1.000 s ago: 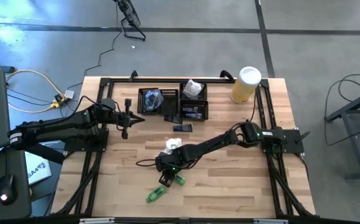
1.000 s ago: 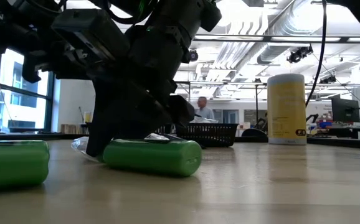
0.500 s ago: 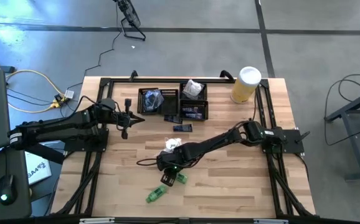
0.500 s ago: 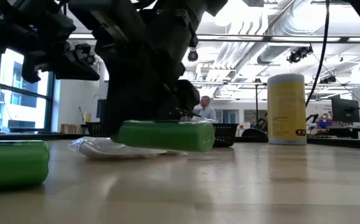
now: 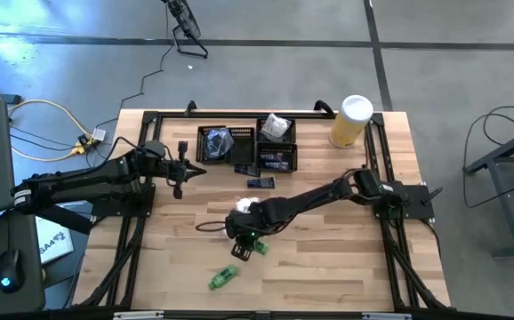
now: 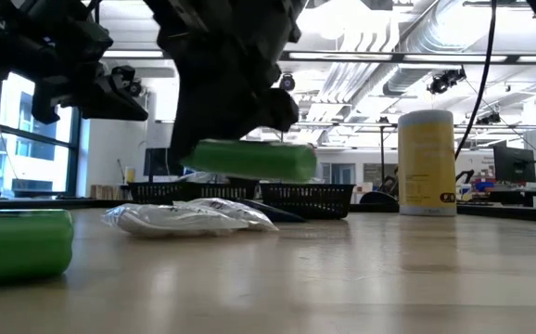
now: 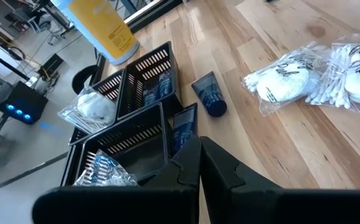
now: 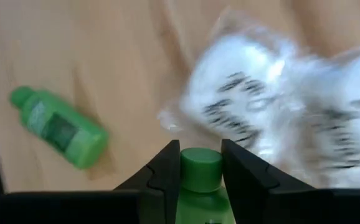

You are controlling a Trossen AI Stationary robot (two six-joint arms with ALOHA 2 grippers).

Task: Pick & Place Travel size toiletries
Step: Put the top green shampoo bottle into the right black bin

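Right pincer (image 8: 200,163) grasps a rigid, light, likely slick green bottle (image 6: 254,159) near its cap, clear of the worktop (image 5: 328,267), crinkly sachet (image 6: 189,218) at 2 o'clock.

White sachet (image 8: 279,112) blurred in right wrist view; held green bottle (image 8: 200,186) cut off at edge.

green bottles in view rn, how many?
2. One is lifted off the table, clamped in the right gripper mid-table: held bottle. The other bottle lies on the wood nearer the front edge. None visible in the trays, though their contents partly hide each other.
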